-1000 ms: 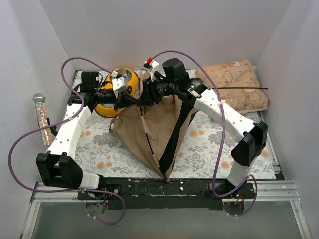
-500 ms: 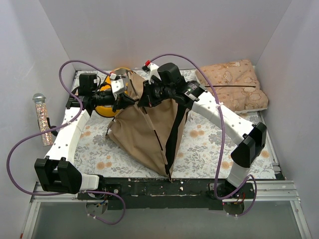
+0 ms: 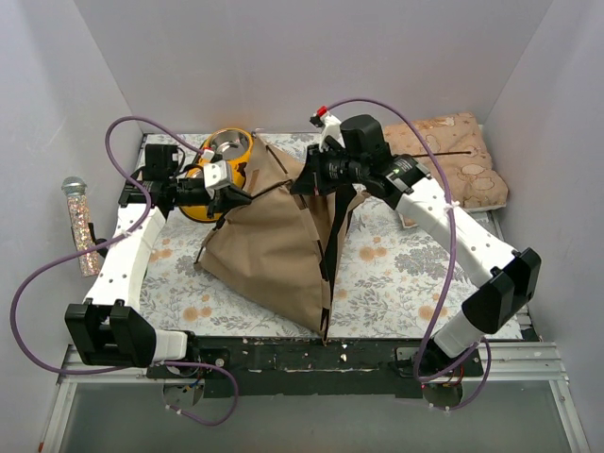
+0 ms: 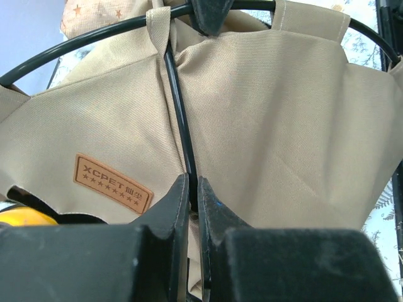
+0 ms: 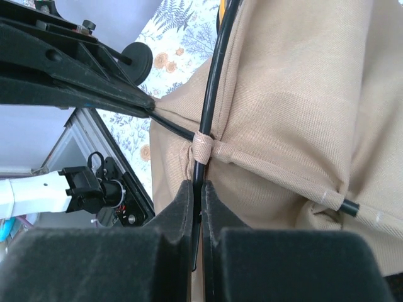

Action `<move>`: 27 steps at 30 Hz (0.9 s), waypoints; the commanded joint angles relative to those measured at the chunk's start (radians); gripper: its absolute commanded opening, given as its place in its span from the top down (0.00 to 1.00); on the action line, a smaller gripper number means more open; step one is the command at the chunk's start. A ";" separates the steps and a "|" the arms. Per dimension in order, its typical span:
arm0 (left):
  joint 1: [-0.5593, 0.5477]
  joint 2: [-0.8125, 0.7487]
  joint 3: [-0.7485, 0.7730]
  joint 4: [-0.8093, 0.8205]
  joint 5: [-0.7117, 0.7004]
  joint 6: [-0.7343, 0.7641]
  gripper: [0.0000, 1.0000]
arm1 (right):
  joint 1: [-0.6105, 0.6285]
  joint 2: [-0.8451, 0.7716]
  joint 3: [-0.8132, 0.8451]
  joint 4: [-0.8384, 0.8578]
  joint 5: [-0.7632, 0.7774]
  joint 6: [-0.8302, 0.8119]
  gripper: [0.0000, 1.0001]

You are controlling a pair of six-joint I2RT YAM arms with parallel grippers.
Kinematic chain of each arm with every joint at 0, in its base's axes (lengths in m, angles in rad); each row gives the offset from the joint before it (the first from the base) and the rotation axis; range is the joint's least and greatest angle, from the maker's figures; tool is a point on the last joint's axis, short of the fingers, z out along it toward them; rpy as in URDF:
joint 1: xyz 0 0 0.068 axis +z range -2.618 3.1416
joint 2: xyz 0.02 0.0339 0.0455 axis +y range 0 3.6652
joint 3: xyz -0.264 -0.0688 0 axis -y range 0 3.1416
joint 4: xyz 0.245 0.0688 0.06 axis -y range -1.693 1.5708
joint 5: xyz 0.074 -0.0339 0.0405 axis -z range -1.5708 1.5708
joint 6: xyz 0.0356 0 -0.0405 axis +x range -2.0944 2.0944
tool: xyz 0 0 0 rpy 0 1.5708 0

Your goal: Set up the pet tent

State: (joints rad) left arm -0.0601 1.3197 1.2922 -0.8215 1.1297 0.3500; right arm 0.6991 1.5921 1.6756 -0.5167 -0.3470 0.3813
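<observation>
**Top view:** The pet tent [image 3: 278,250] sits mid-table on the floral mat [image 3: 396,274]. It is half raised, with its peak toward 12 o'clock and its bottom corner at 6 o'clock by the near edge. The left gripper [image 3: 233,194] is at the tent's 10 o'clock and the right gripper [image 3: 302,181] at its 12 to 1 o'clock, both up at the top edge. The yellow bowl [image 3: 225,149] is just behind the tent at 11 o'clock, and the cushion [image 3: 458,156] is well apart at 2 o'clock.

**Left wrist:** The jaws are pinched shut on a thin black pole [image 4: 178,107] that runs up to 12 o'clock. A second pole [image 4: 88,34] arcs across the top. The label patch [image 4: 113,184] is at 8 o'clock on the canvas.

**Right wrist:** The jaws are closed on a pole too, just under the tan fabric loop [image 5: 203,146] that ties it to the canvas. The left arm's fingers come in from 10 o'clock.

**Handling (judgement):**
- The tent looks light overall.
- The canvas is soft and floppy and sags wherever no pole holds it out.
- The poles look thin, springy and smooth, so they will likely bow, then snap back or slide through the pads.
- The best hold is on the poles right by a loop or sleeve, which stops sliding. Gripping bare canvas just bunches it.
- Keep the two holds apart so the frame spreads.
</observation>
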 commanded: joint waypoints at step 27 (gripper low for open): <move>0.175 -0.048 0.090 -0.349 -0.021 -0.048 0.63 | -0.101 -0.167 -0.186 0.247 -0.003 -0.018 0.99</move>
State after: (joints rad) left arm 0.1246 1.2953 1.3899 -1.1095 1.1072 0.2470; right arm 0.6006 1.4536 1.4830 -0.3519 -0.3504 0.3798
